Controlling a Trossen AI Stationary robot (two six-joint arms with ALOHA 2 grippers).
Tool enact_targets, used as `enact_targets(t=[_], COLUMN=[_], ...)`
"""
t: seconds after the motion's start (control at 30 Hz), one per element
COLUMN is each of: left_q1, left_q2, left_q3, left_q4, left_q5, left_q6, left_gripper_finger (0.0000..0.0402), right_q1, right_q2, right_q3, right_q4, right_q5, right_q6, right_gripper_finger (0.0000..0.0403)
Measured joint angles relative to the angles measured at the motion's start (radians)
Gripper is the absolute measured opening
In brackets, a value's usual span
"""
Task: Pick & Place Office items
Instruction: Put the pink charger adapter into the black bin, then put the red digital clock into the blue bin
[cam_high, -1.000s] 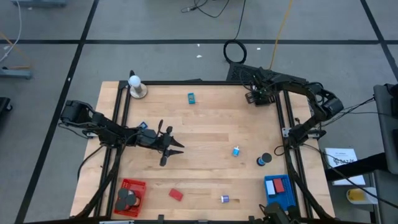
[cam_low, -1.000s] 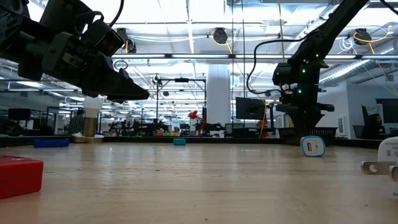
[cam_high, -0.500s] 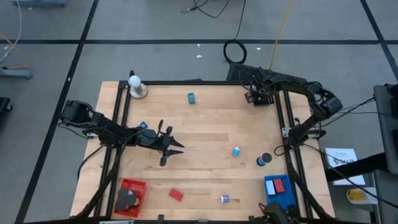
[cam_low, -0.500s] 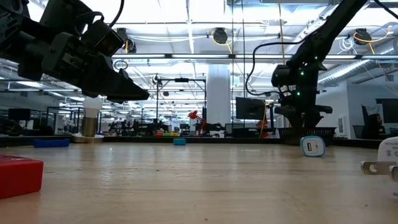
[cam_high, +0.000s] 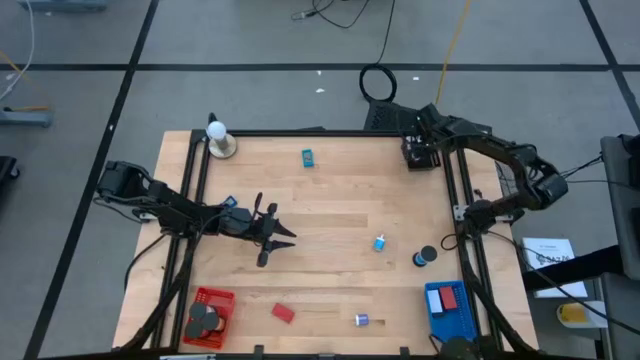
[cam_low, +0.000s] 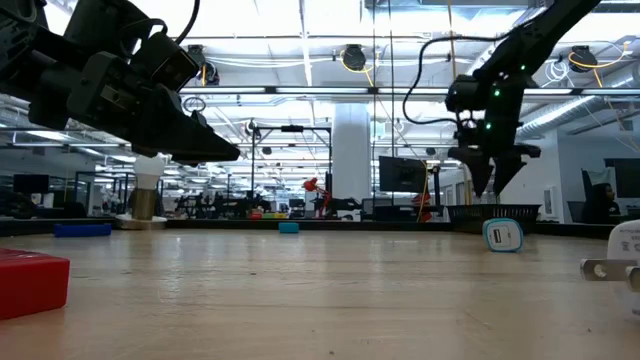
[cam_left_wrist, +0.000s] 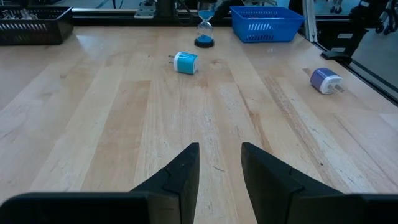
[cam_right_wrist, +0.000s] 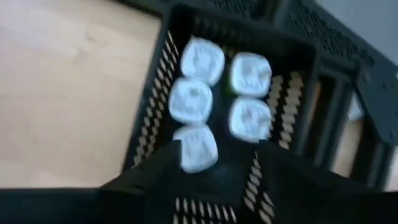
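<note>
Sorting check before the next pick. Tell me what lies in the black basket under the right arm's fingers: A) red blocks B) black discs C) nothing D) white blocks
D: the right wrist view shows five white blocks in the black basket, below the open right gripper.

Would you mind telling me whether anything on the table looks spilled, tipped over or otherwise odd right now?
Nothing looks spilled or damaged. A few items lie loose on the table, as expected mid-sort: a teal piece, a blue and white block, an hourglass, a red block and a purple piece. The black basket holds its white pieces neatly.
</note>
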Motion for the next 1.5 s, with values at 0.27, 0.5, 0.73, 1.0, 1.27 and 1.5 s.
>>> enact_targets(t=[0.27, 0.5, 0.73, 1.0, 1.27, 1.5], left_q1=[0.000, 0.000, 0.000, 0.000, 0.000, 0.000], left_q2=[0.000, 0.000, 0.000, 0.000, 0.000, 0.000], left_q3=[0.000, 0.000, 0.000, 0.000, 0.000, 0.000], left_q4=[0.000, 0.000, 0.001, 0.001, 0.000, -0.004], left_q5=[0.000, 0.000, 0.000, 0.000, -0.090, -0.133], left_q6=[-0.003, -0.003, -0.002, -0.003, -0.003, -0.017], left_gripper_finger=[0.0122, 0.0122, 0.0122, 0.0122, 0.0122, 0.0122], right_q1=[0.001, -0.008, -0.014, -0.014, 0.006, 0.108], right_q2=[-0.017, 0.006, 0.006, 0.005, -0.108, -0.305], right_q3=[-0.015, -0.119, -0.142, -0.142, -0.142, -0.142], right_q4=[-0.100, 0.050, 0.123, 0.152, 0.095, 0.051], right_q5=[-0.006, -0.108, -0.112, -0.112, -0.112, -0.112], right_q6=[-0.019, -0.049, -0.063, -0.064, -0.083, -0.070], right_gripper_finger=[0.0051, 0.0017, 0.0002, 0.0004, 0.0001, 0.0001])
